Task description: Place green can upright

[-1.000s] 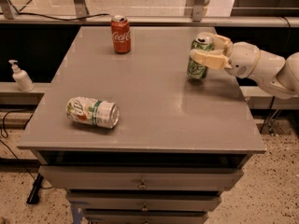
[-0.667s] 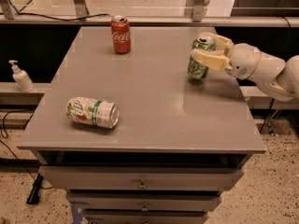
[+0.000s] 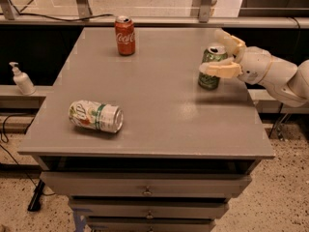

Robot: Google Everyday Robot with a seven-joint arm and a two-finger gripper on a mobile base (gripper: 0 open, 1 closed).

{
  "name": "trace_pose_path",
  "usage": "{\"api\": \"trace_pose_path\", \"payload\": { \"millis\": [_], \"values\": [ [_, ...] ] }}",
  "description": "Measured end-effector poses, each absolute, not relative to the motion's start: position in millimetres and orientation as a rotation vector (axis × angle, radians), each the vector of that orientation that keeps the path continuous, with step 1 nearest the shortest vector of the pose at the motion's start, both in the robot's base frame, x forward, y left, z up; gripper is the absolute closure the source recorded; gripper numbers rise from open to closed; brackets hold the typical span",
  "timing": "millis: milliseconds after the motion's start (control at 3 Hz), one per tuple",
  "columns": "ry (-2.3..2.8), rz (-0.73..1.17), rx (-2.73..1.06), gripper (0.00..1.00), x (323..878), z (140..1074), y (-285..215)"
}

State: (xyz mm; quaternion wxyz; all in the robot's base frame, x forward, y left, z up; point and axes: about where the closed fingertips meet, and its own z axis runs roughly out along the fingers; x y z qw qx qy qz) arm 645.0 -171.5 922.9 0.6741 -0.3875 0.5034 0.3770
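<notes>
The green can (image 3: 209,80) stands upright near the right edge of the grey table (image 3: 159,105), its silver top facing up. My gripper (image 3: 211,52) reaches in from the right and is open around the can. One cream finger (image 3: 222,71) crosses its front and the other finger (image 3: 229,37) sits behind its top. The can's base looks down on the table top.
A red cola can (image 3: 125,35) stands upright at the back of the table. A white can with a green band (image 3: 95,116) lies on its side at the front left. A soap dispenser (image 3: 21,79) stands on a ledge to the left. Drawers sit below the table front.
The gripper and the green can have shifted slightly right and down; the can now stands straighter. The other cans have not moved.
</notes>
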Motion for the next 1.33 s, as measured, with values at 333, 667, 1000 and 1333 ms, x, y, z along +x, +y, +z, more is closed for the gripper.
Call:
{"api": "trace_pose_path", "payload": {
  "millis": [333,667,1000,1333],
  "values": [
    [1.134,0.85,-0.871,0.0,644,922,-172],
    [1.147,0.82,-0.87,0.0,638,927,-188],
    [1.186,0.716,-0.863,0.0,620,948,-231],
    [1.192,0.532,-0.824,0.0,588,1001,-284]
  ]
}}
